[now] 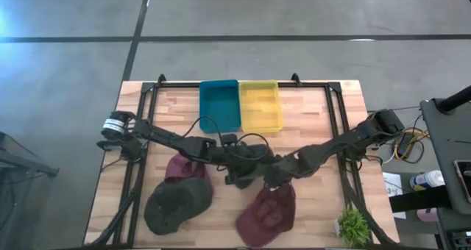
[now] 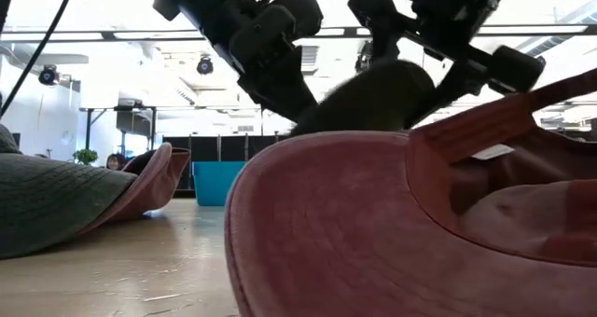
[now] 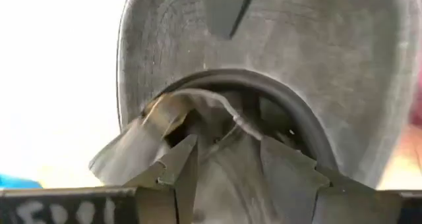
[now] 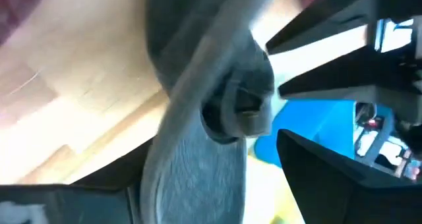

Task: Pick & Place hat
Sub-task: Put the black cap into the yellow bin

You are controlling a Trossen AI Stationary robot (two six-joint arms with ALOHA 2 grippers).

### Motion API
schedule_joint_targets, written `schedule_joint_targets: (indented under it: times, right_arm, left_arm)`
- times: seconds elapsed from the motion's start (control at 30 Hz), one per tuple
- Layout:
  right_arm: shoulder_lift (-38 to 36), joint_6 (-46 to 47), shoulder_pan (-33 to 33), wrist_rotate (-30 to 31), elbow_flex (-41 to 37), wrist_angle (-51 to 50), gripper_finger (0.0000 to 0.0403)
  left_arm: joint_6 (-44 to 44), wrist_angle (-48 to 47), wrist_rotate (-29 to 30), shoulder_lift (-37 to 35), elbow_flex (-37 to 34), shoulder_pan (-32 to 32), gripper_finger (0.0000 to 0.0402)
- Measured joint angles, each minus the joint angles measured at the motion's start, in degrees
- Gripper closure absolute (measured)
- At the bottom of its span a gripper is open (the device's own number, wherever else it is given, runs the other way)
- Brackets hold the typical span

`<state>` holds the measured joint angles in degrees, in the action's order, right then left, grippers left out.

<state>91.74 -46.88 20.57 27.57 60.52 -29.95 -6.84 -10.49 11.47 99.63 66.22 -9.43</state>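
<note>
Fingers point(image 3: 188, 174) of the left gripper point(image 1: 234, 178) clench a grey hat point(image 3: 277, 66) above the surface's point(image 1: 316, 206) middle.

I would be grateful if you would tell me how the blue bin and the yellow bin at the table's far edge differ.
The blue plastic bin is opaque teal-blue; the yellow plastic bin is paler, and may be see-through. In the high view the blue bin lies toward the left arm's side and the yellow bin toward the right arm's. Both are rectangular, similar in size, and sit side by side, touching.
</note>
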Motion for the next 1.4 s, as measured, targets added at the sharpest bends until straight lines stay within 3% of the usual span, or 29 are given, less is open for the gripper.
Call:
schedule_joint_targets:
  times: [0.13, 0.43, 0.57, 0.7, 0.87, 1.07, 1.2, 1.4]
  right_arm:
    - [-0.55, 0.09, 0.53, 5.7, 0.01, -1.6, 0.014]
    - [-3.11, 7.29, 0.57, 5.6, 0.87, -13.75, 0.0135]
    - [-3.73, 11.14, 0.73, 5.47, 0.85, -21.32, 0.014]
    - [-5.68, 13.48, 1.73, 5.41, 0.9, -21.26, 0.0145]
    - [-6.62, 19.47, 2.45, -0.58, 3.42, -19.89, 0.0149]
    - [-5.79, 45.07, 1.14, -8.89, 5.54, -12.58, 0.0151]
    - [-4.31, 57.19, 0.34, -9.47, 5.8, -7.68, 0.0152]
    - [-1.36, 63.89, 0.4, -10.41, 5.9, -3.43, 0.0154]
  left_arm:
    - [0.26, -0.13, 0.03, -0.14, 0.0, 0.12, 0.0243]
    - [0.48, -14.51, -2.14, -2.16, 0.07, -0.38, 0.0243]
    - [0.43, -16.46, -5.12, -2.2, 0.04, -0.79, 0.0243]
    - [0.45, -16.08, -5.39, -2.16, 0.04, -0.79, 0.0243]
    - [1.02, -8.2, -5.41, -2.1, -1.89, -0.38, 0.0243]
    - [1.12, 3.37, -5.41, -0.62, -5.53, 1.29, 0.0243]
    - [1.02, 3.82, -5.43, 2.01, -7.17, 2.81, 0.0243]
    - [1.62, 12.59, -7.04, 7.51, -6.89, 4.02, 0.0243]
